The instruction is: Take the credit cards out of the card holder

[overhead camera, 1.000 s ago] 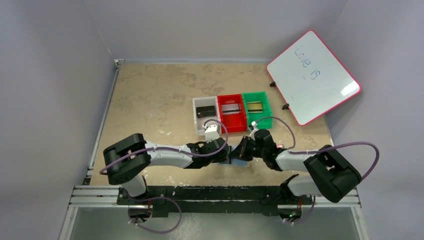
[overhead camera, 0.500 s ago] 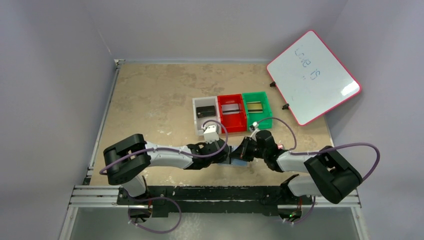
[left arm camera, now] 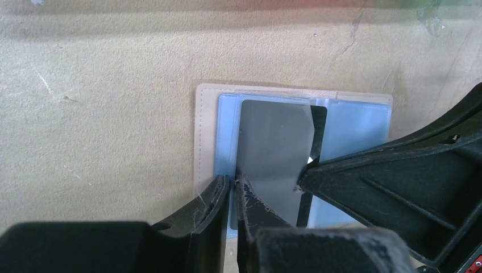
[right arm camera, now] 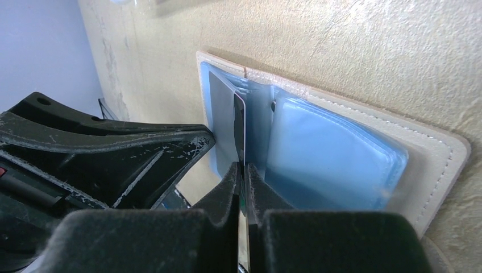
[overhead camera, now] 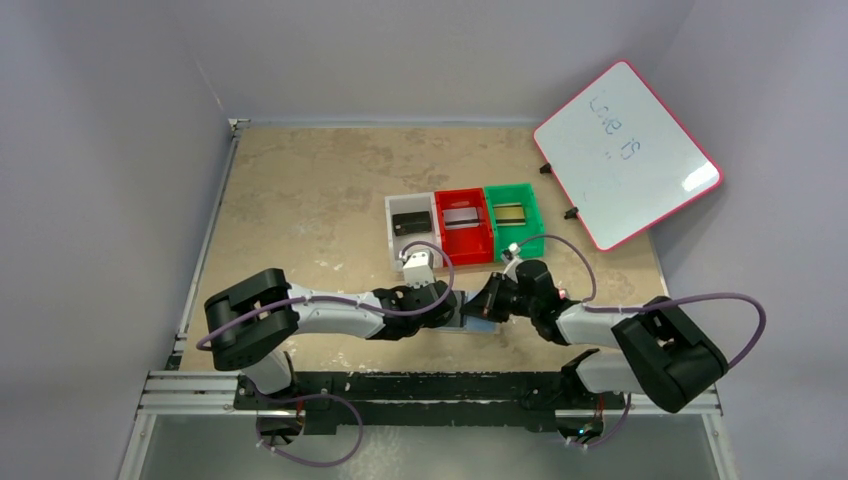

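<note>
The right gripper (right arm camera: 243,169) has its jaws pressed almost flat together, pinching the near edge of a grey card (right arm camera: 223,114). The card rises at an angle off the blue lining just ahead of the fingertips. How much of its far end sits in a pocket cannot be told. Directly facing these jaws, tip to tip, is the left gripper (left arm camera: 233,185). Its jaws are closed to a thin slit over the pale blue strip of lining along the card's left edge. Whether they also catch the card itself is not clear. Under both pairs of jaws the card holder (left arm camera: 206,131) lies opened flat, lining upward. Its beige stitched rim shows around the blue pockets, and its second panel spreads out to the right of the right gripper's fingers. It rests on the tan table (overhead camera: 300,190), near the edge where the arms are mounted. Beyond the jaws, farther from the arm bases, three small bins stand side by side in a row. The clear bin (overhead camera: 391,232) holds a black card (overhead camera: 411,221). The red bin (overhead camera: 463,242) holds a silvery card (overhead camera: 460,216). The green bin (overhead camera: 522,237) holds a gold card (overhead camera: 509,212). Farther out to the right, past the green bin, a pink-framed whiteboard (overhead camera: 627,155) sits tilted at the table's far right corner.
</note>
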Robot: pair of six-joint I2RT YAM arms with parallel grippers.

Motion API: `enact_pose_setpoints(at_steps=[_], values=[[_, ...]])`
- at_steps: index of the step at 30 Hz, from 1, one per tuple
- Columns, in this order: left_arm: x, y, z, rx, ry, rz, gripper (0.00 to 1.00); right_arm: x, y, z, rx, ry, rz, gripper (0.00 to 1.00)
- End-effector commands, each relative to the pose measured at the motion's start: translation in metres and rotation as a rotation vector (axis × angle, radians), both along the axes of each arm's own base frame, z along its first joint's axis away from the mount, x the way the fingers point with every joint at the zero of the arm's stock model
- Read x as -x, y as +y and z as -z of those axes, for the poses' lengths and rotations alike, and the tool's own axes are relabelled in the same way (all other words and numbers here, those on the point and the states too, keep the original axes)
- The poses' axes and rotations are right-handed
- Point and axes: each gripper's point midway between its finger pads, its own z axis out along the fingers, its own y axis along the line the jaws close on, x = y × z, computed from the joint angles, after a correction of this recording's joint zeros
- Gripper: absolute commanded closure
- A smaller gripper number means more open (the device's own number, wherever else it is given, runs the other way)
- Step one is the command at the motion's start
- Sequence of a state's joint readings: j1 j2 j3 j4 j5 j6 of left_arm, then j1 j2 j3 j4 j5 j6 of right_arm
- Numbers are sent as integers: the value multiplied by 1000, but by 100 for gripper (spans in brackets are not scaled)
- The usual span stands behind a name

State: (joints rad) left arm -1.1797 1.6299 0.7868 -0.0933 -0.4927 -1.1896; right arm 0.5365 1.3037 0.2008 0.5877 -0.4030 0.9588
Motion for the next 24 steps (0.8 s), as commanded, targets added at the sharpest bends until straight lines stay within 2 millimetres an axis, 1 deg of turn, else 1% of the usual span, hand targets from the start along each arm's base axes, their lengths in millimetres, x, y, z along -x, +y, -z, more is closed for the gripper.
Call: enact_pose_setpoints(at_steps=[1, 6, 11, 15, 18, 21, 24], values=[[7, 23, 17, -104, 21, -2, 90, 3, -7, 4, 20, -1, -7, 98], [7, 21, 18, -100, 22, 10, 91, 4, -7, 3, 15, 0, -16, 96], [8, 25, 23, -129, 27, 10, 92, 3, -8, 0, 8, -7, -12, 95], [8, 32, 28, -219, 15, 9, 94, 2, -6, -3, -2, -10, -24, 94], [8, 35, 30, -306, -1, 20, 94, 2, -6, -2, 2, -7, -28, 93], [9, 34, 33, -371, -10, 30, 94, 1, -6, -1, 6, -4, -28, 93], [12, 31, 35, -393, -15, 49, 94, 1, -7, 1, 12, 1, -22, 93]])
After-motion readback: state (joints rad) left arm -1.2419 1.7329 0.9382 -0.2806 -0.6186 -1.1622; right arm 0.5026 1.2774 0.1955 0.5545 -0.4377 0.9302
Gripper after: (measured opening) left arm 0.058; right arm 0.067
